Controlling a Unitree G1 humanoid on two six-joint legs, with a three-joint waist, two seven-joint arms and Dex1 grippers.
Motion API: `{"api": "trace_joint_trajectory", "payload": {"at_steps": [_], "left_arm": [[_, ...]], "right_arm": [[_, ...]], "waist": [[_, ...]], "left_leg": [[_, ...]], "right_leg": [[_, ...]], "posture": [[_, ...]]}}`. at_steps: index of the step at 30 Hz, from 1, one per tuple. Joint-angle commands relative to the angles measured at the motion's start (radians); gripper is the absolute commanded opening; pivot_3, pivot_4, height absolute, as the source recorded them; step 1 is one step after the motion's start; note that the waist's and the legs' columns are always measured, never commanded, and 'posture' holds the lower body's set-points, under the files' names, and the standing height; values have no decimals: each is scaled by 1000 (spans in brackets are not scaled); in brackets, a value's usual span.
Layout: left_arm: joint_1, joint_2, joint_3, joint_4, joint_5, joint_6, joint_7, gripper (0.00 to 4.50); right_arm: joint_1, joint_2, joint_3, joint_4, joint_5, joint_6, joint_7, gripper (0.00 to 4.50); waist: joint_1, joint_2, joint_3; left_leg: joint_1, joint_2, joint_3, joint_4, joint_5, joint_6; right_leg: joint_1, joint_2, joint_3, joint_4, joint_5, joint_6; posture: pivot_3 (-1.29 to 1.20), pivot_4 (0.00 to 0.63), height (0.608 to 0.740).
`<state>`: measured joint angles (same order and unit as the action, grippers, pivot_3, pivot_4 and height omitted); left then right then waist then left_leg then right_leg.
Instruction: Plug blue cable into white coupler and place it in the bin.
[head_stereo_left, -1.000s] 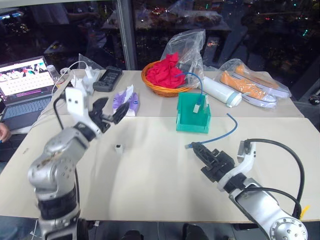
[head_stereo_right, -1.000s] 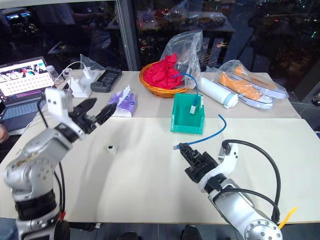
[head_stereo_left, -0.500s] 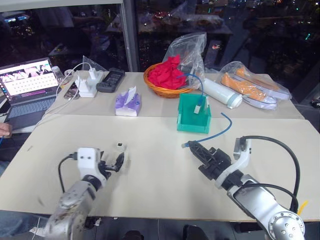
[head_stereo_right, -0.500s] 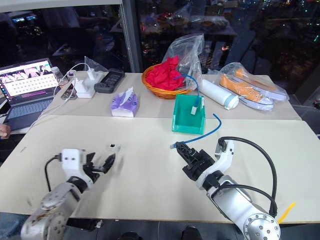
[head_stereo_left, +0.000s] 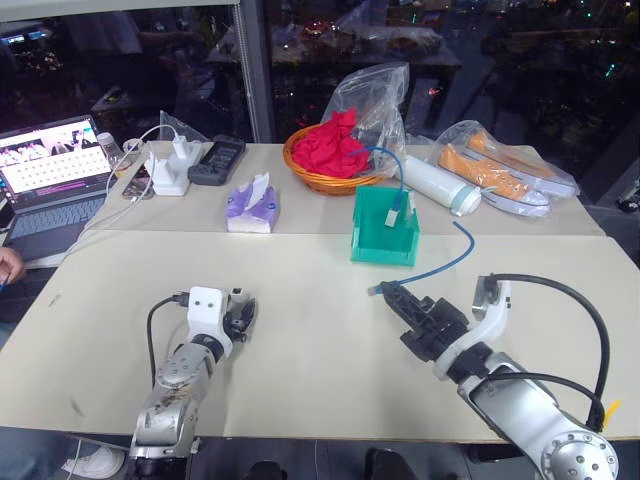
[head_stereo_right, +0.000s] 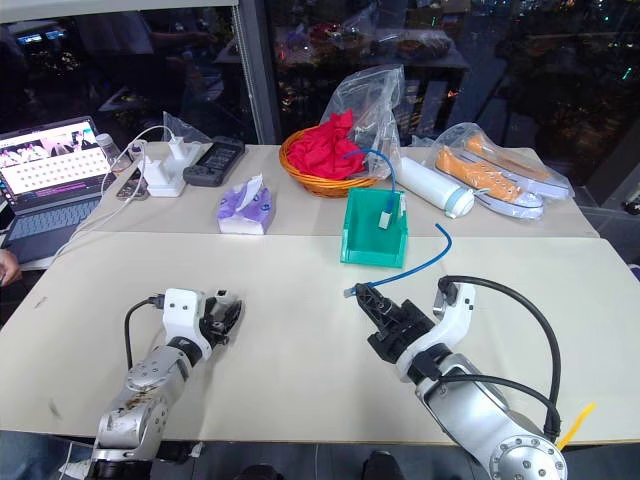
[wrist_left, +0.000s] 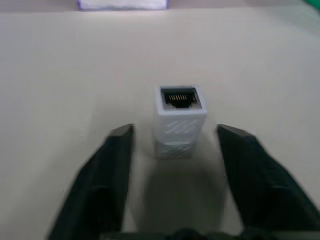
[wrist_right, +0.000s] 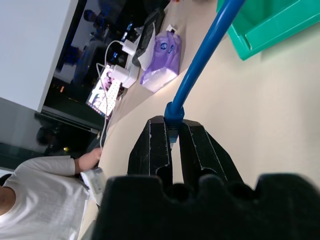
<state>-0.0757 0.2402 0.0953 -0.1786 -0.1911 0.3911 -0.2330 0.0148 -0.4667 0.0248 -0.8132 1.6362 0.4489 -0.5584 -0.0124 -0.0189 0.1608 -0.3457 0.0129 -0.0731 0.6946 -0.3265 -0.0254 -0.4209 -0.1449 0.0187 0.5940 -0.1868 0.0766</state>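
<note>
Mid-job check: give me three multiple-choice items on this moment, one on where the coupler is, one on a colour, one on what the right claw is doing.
1. Where is the coupler?
A. in the bin
B. on the table between the left claw's fingers
C. in the basket

2. What colour is the bin?
A. orange
B. white
C. teal-green

3. What is the state of the right claw?
A. shut on the cable's end
B. open and empty
C. shut on the coupler

Answers:
1. B: the left wrist view shows the coupler standing on the table, with the fingers of the left claw on either side and a gap to each.
2. C: the open box behind the cable is teal-green.
3. A: the right wrist view shows the fingers pressed together around the cable's plug end.
</note>
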Motion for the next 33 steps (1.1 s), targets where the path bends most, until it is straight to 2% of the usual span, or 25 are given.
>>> {"api": "trace_joint_trajectory", "payload": {"at_steps": [1, 3, 5, 8, 10, 13, 15, 17, 19, 22, 25, 26, 29, 33], "left_arm": [[-23, 19, -24, 54, 32, -83, -35, 1291], [-51, 29, -40, 97, 47, -120, -57, 683], [-89, 32, -43, 136, 29, -125, -94, 640], [-149, 71, -79, 187, 10, -120, -207, 640], [-183, 101, -101, 206, 12, -136, -278, 640], [-245, 137, -132, 235, -25, -147, -425, 640], [-301, 171, -178, 251, -40, -166, -562, 640], [-345, 190, -221, 256, -48, -173, -661, 640], [-375, 190, -252, 242, -69, -149, -724, 640], [-405, 179, -314, 201, -77, -104, -786, 640], [-437, 133, -347, 192, -53, -56, -740, 640], [-448, 110, -370, 186, -45, -28, -727, 640], [-467, 66, -425, 174, -23, 35, -704, 640], [-487, 59, -481, 168, 30, 82, -679, 640]], "right_arm": [[0, -9, -23, -45, -1, -16, 0, 0], [-4, -22, -29, -39, 2, -8, 8, 0], [-28, -80, -47, -21, -6, 28, 52, 0], [-124, -345, -83, 32, -96, 194, 275, 0], [-173, -552, -72, 41, -219, 296, 477, 0], [-220, -726, -53, 54, -341, 349, 724, 0], [-258, -778, -27, 76, -446, 348, 849, 0], [-294, -735, -42, 126, -454, 337, 873, 0], [-310, -663, -75, 166, -439, 328, 835, 0], [-287, -550, -124, 173, -378, 354, 695, 0], [-262, -412, -140, 156, -260, 338, 471, 0], [-242, -333, -129, 142, -217, 305, 360, 0], [-202, -171, -98, 105, -169, 241, 149, 0], [-180, -78, -65, 72, -161, 242, 44, 0]], "waist": [[0, 0, 0], [3, 0, 0], [7, 0, 0], [5, 0, 0], [3, 0, 0], [3, 0, 0], [1, 0, 0], [1, 0, 0], [1, -1, 0], [1, -1, 0], [1, -1, 1], [1, -1, 1], [2, -2, 1], [-3, -1, 1]], "left_leg": [[0, 0, 0, 0, 0, 0], [0, 0, 0, 0, 0, 0], [0, 0, 0, 1, 0, 0], [0, -1, 0, 2, 0, 0], [0, -1, 0, 1, 0, 0], [0, 1, -2, -1, 0, 3], [-3, 1, -2, -1, 0, 4], [-5, 1, -2, 0, 0, 4], [-6, 0, -2, 2, 0, 4], [-7, 0, -2, 2, 0, 4], [-7, 0, -2, 1, 0, 4], [-8, 0, -2, 2, 0, 3], [-7, 0, -3, 2, 0, 3], [-7, -1, -3, 2, 0, 3]], "right_leg": [[0, 0, 0, 0, 0, 0], [1, 0, 0, 0, 0, 0], [1, 0, 0, 0, 0, 0], [2, 0, 0, 0, 0, 0], [2, 0, 0, 0, 1, 0], [1, 1, -3, 0, -1, -2], [0, 2, -3, 0, -1, -2], [-1, 1, -4, 0, 0, 0], [0, 1, -4, -2, 1, 1], [0, 0, -3, -2, 1, 2], [-1, 1, -4, -1, 1, 2], [-1, 0, -4, -1, 1, 2], [-1, 0, -4, -1, 1, 2], [-1, 0, -3, 0, 1, 2]], "posture": [[0, 150, 740], [0, 150, 740], [0, 150, 740], [0, 150, 740], [0, 150, 740], [0, 150, 740], [0, 150, 740], [0, 150, 740], [0, 150, 740], [0, 150, 740], [0, 150, 740], [0, 150, 740], [0, 150, 740], [0, 150, 740]]}}
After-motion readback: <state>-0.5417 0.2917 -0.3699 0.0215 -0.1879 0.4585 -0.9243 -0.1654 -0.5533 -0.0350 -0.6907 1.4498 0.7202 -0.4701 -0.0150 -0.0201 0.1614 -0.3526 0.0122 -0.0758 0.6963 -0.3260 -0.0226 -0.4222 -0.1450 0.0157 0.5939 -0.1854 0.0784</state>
